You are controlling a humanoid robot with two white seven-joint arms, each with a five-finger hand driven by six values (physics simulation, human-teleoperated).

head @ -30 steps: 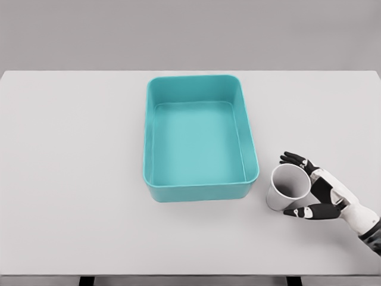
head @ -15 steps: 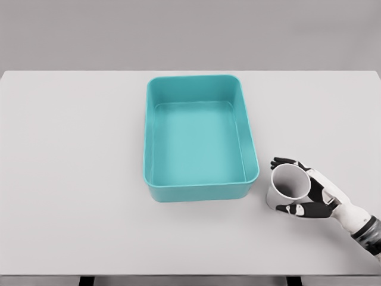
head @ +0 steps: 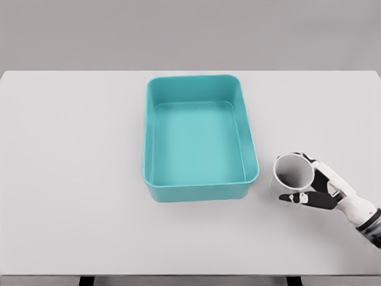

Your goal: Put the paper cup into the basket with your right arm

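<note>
The right robot hand point(head: 317, 189) comes in from the lower right corner of the head view and is wrapped around the paper cup point(head: 292, 177), clamped on it rather than merely resting beside it. A dark-tipped thumb point(head: 296, 198) curls across the cup's near side, below the rim, while the other fingers point(head: 310, 159) reach round the far side, showing just past the rim at the upper right. The palm sits against the cup's right flank (the white wrist trails off towards the picture's edge).

The paper cup is white with a grey inside, its open mouth turned up and slightly towards the camera, so the round rim and the shaded interior show plainly. It appears tilted a little rather than fully upright. Whether its base touches the desk point(head: 71, 179) cannot be told from this angle.

The cup is outside the basket point(head: 201, 190), just beside its near right corner, with a narrow strip of desk showing between the two. The basket is a teal rectangular tub with rounded corners, standing near the middle of the pale desk, nothing inside it.
</note>
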